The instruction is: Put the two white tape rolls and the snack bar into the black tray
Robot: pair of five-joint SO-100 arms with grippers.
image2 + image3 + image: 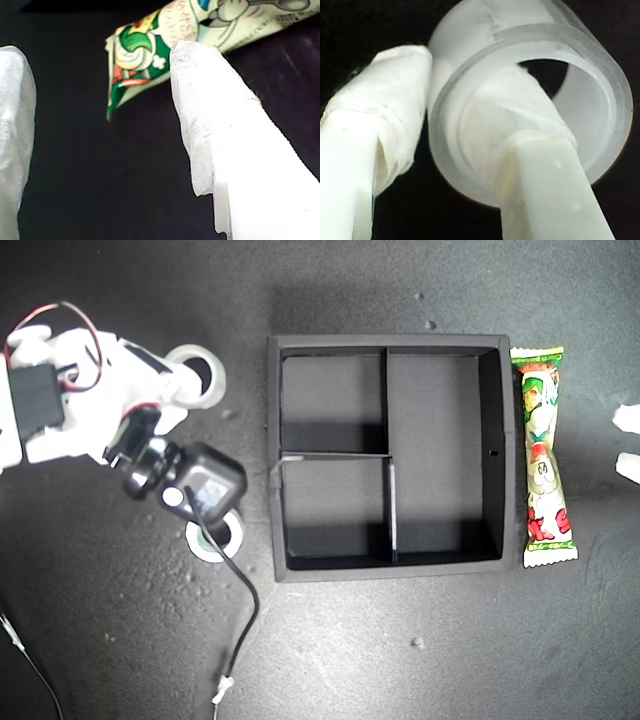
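Note:
The larger white tape roll (205, 375) lies on the dark table at the exterior view's upper left. My second gripper (186, 382) is shut on the tape roll's (530, 40) wall, with one finger (530, 150) inside the ring and the other finger (395, 90) against the outside. The smaller white tape roll (218, 537) lies half hidden under that arm's black wrist block. The black tray (275, 440) stands mid-table with nothing in its compartments. The snack bar (541, 455) lies along the tray's wall on the exterior view's right. My first gripper (628, 443) is open beside the snack bar (150, 55), touching nothing.
A black cable (246, 610) trails from the second arm toward the exterior view's bottom edge. A few small crumbs (417, 643) dot the dark table. Bare table lies below and above the tray in the exterior view.

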